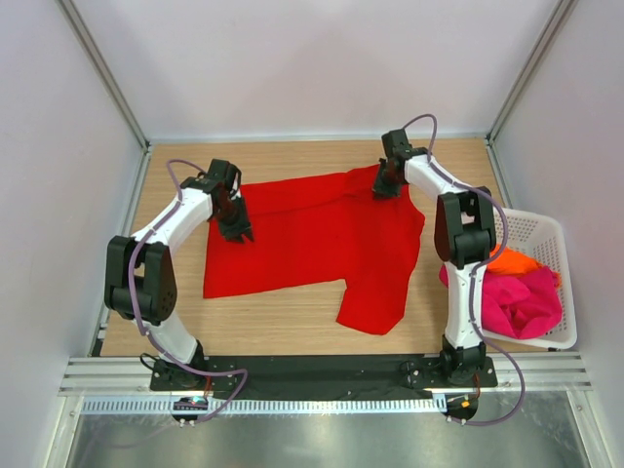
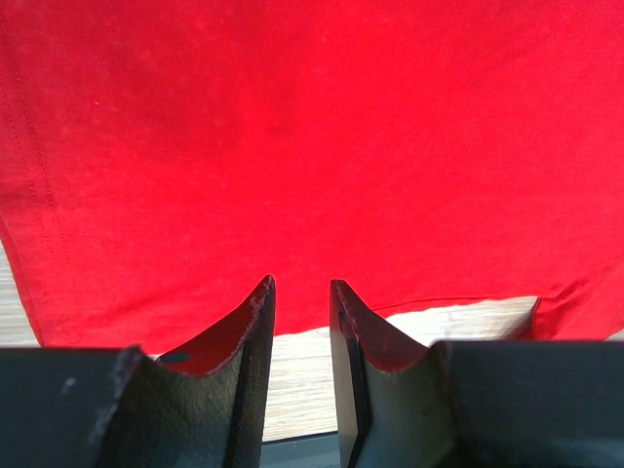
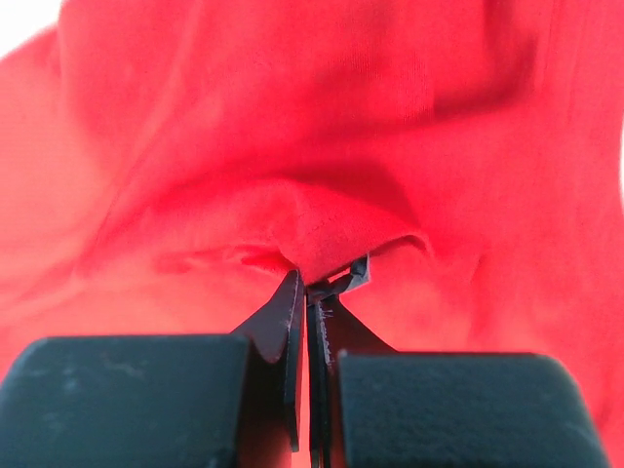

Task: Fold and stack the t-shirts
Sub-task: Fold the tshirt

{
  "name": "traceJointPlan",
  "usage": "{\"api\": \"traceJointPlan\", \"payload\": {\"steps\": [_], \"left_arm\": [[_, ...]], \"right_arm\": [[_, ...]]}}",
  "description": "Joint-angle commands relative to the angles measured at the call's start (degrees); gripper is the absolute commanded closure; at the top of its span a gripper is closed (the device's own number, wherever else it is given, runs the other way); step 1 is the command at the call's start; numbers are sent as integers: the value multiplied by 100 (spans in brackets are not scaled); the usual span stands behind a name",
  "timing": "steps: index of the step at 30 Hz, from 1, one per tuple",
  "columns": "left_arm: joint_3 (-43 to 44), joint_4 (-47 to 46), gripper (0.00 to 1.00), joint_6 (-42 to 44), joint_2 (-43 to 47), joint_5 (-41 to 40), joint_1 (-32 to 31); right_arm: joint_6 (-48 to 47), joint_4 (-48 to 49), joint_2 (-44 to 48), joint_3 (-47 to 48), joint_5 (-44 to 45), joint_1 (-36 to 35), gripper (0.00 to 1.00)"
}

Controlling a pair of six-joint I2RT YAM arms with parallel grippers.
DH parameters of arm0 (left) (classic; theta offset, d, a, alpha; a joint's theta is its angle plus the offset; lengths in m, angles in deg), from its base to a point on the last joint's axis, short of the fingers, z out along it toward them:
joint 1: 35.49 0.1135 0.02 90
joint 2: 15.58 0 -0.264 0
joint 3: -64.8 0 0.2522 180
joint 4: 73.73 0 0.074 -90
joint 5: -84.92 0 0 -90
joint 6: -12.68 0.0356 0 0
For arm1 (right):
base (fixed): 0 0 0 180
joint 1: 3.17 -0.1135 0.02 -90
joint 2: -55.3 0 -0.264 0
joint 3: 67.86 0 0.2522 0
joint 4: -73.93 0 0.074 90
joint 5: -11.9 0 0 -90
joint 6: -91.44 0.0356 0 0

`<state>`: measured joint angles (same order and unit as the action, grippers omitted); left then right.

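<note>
Barely started: red shirt (image 1: 312,234) lies on the table (image 1: 292,161) with its far side folded over, right gripper (image 3: 304,283) pinching its far edge, left gripper (image 2: 302,292) slightly spread at its left edge, holding nothing; pink shirt (image 1: 522,302) and orange shirt (image 1: 512,261) sit crumpled in the basket (image 1: 546,226).

Three t-shirts (image 1: 312,239), one basket (image 1: 548,226), two arms (image 1: 175,219)

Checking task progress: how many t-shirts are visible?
3. The red t-shirt lies on the table; the pink t-shirt and orange t-shirt sit bunched in the basket. More could hide beneath.
</note>
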<state>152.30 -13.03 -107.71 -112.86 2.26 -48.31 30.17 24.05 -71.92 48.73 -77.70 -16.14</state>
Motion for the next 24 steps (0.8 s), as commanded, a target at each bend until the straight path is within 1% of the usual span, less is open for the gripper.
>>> {"api": "traceJointPlan", "payload": {"steps": [1,3,5,13,24], "left_arm": [[62,-115,70,42,42,40,43],[80,-123,70,42,24,40,43],[62,-132,70,51,16,49,51],[88,-106,70,69,-19,75,60],[141,-106,70,51,-72,137,60]], "right_arm": [[580,-465,768,-175,-540,23,99],[826,-694,909,-341,-760,14,99],[985,-608,1101,-648,-944,14,99],[1257,-677,1392,-1062,-1148,14,99],[1583,-502,1981,-2082,-1209,-82,99]]}}
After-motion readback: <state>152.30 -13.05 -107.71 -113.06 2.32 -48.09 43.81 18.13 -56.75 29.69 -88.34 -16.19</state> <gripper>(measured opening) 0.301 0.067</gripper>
